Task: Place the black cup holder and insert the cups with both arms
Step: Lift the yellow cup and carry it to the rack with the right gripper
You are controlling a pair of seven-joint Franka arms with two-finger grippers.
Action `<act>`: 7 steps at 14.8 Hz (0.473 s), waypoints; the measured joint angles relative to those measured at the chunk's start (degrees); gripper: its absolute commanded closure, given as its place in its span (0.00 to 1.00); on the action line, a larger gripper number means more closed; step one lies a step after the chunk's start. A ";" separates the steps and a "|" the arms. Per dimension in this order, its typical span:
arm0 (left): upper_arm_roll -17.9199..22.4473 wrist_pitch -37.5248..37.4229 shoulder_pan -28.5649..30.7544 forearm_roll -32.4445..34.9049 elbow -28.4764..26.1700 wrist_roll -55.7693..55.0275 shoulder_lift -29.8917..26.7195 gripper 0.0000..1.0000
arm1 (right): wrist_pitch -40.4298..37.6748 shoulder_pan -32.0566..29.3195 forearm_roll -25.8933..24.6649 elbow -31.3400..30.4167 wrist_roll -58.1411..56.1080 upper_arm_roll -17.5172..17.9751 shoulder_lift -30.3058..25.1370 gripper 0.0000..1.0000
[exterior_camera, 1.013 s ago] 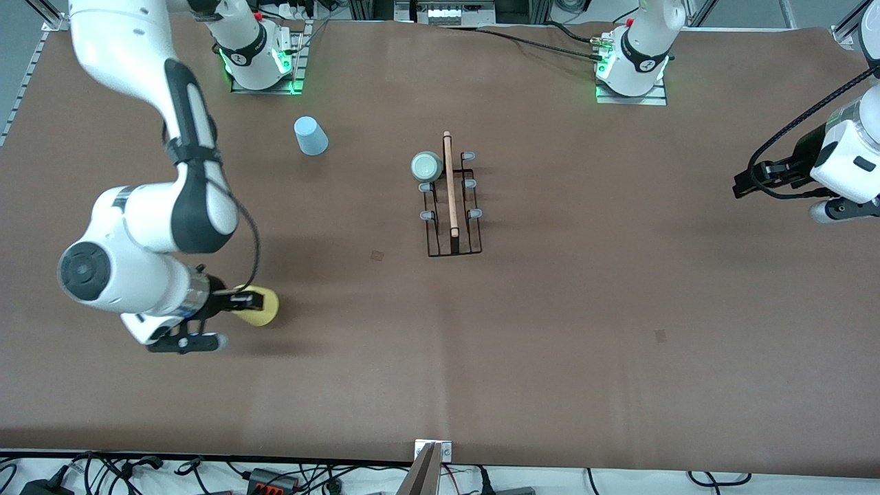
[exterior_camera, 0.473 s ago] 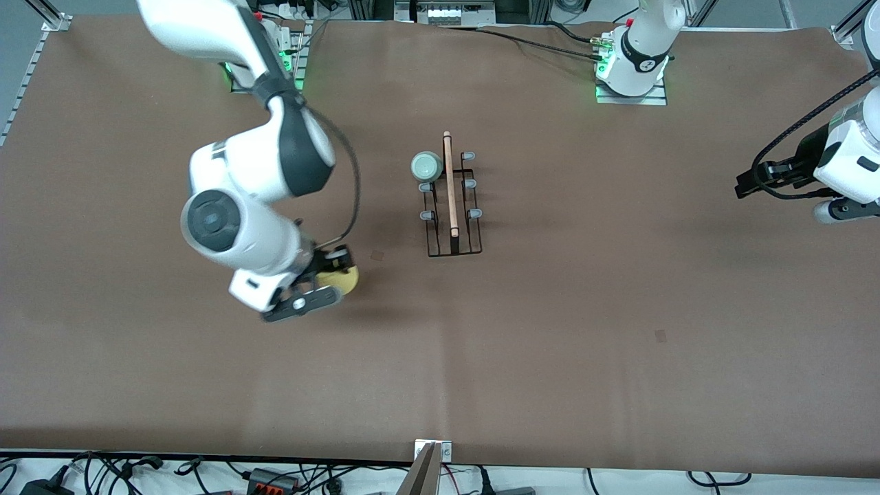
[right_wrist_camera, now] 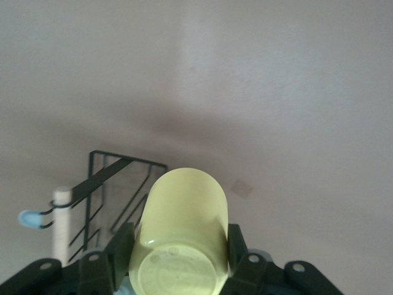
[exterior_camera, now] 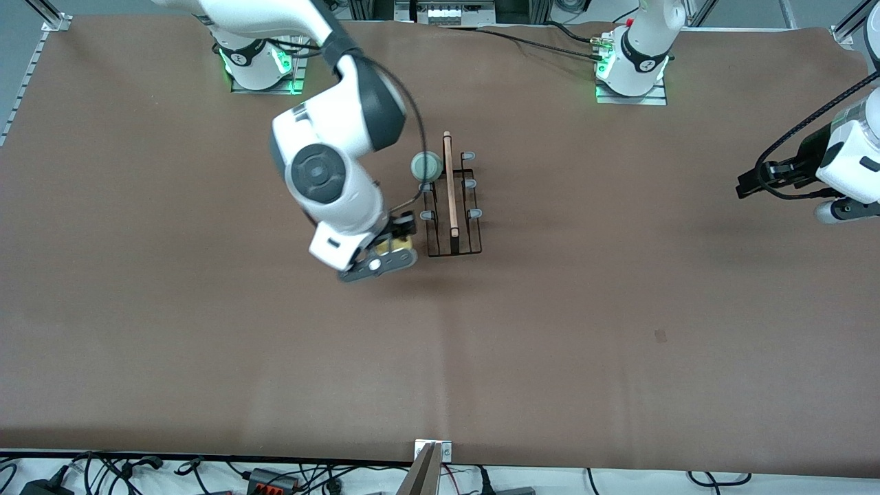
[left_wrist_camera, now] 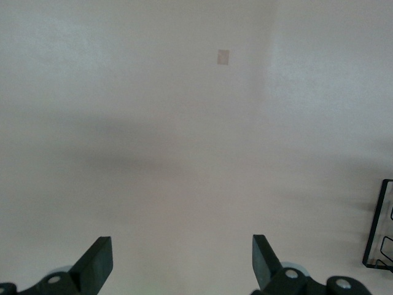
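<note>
The right hand (exterior_camera: 393, 242) is up in the air, over the counter (exterior_camera: 206, 344) just beside the black cup holder (exterior_camera: 450, 206), at the holder's end that is nearer to the front camera. Its fingers (right_wrist_camera: 241, 258) pinch the yellow cup (right_wrist_camera: 182, 230) from two sides.

The holder stands near the middle of the counter, with its wooden rod handle (exterior_camera: 449, 184) on top. The pale green cup (exterior_camera: 426, 166) sits on one of its pegs, at the end nearer to the robot bases.

The left hand (left_wrist_camera: 178, 261) waits over the bare counter at the left arm's end, fingers spread wide and holding nothing.
</note>
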 measured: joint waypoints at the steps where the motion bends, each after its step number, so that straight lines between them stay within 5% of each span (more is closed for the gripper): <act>1: 0.00 0.00 0.03 0.00 0.00 0.00 0.00 0.00 | 0.01 0.97 0.00 0.00 0.88 0.00 0.00 0.61; 7: 0.00 0.00 0.16 0.00 0.00 0.00 0.02 0.00 | 0.83 3.57 0.00 -0.10 2.74 0.01 0.61 0.61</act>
